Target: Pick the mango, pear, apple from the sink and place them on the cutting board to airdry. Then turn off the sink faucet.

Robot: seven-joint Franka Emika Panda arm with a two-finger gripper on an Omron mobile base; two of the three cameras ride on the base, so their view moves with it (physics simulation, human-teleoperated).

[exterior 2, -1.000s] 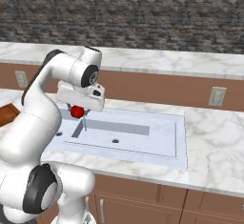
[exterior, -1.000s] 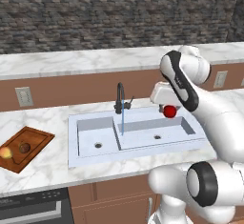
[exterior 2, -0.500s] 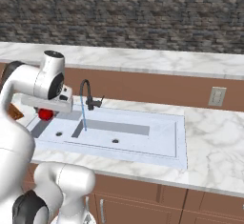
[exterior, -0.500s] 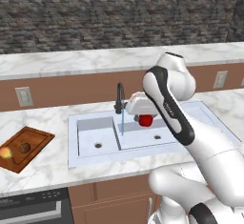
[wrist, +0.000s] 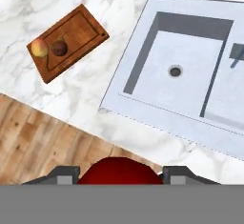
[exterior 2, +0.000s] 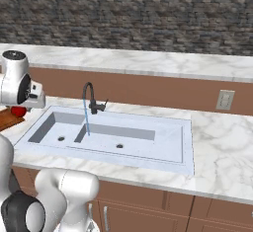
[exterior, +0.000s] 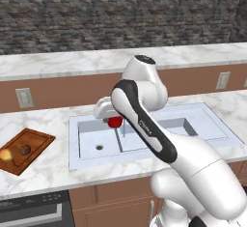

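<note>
Apple [exterior: 115, 121], small, round, glossy bright red: held between the two fingers of the gripper [exterior: 114, 120], up in the air above the left basin of the wide white double-basin sink [exterior: 87, 146]. From the hand camera the apple [wrist: 119, 170] sits snug between the dark fingertips [wrist: 64, 175]; jaws narrowed onto it, gripping across its widest part.

Flat reddish-brown wooden cutting board [exterior: 25, 148] lies on the marble counter [exterior: 43, 173], well left of the sink. Yellow-orange mango [exterior: 5, 155] at the board's near-left end, dull brown pear [exterior: 24, 149] just beside it toward the middle. Far end of the board bare.

Slim black gooseneck faucet [exterior 2: 90, 97] has a thin stream running into the basin.

Handling: apple looks light, hard, smooth-skinned and probably wet, so likely slippery and prone to rolling once set down. A grip across the middle seems right; release low and flat.
</note>
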